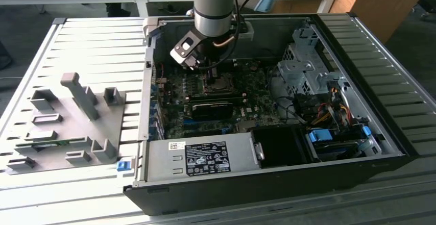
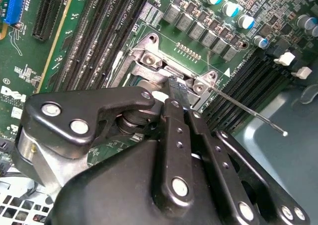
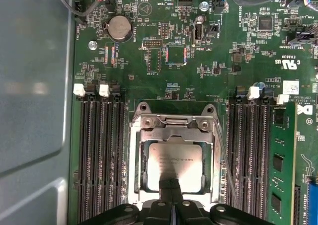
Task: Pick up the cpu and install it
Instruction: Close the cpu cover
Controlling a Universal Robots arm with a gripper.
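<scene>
The cpu (image 3: 177,158), a small square chip with a silvery top, lies flat inside the metal-framed socket (image 3: 174,121) on the green motherboard (image 3: 164,61). In the first wrist view my gripper (image 3: 170,185) is shut, its two black fingers pressed together with the tips over the chip's edge. The second wrist view shows the gripper (image 2: 176,88) down at the socket frame (image 2: 149,58). In the exterior view the arm reaches into the open computer case with the gripper (image 1: 212,74) just above the socket (image 1: 219,86).
A thin wire socket lever (image 2: 248,112) sticks out beside the frame. Dark memory slots (image 3: 99,155) flank the socket, and a green memory stick (image 3: 280,170) stands in one. The case holds a power supply (image 1: 197,158) and drive cage (image 1: 307,67). A grey fixture tray (image 1: 68,118) lies outside.
</scene>
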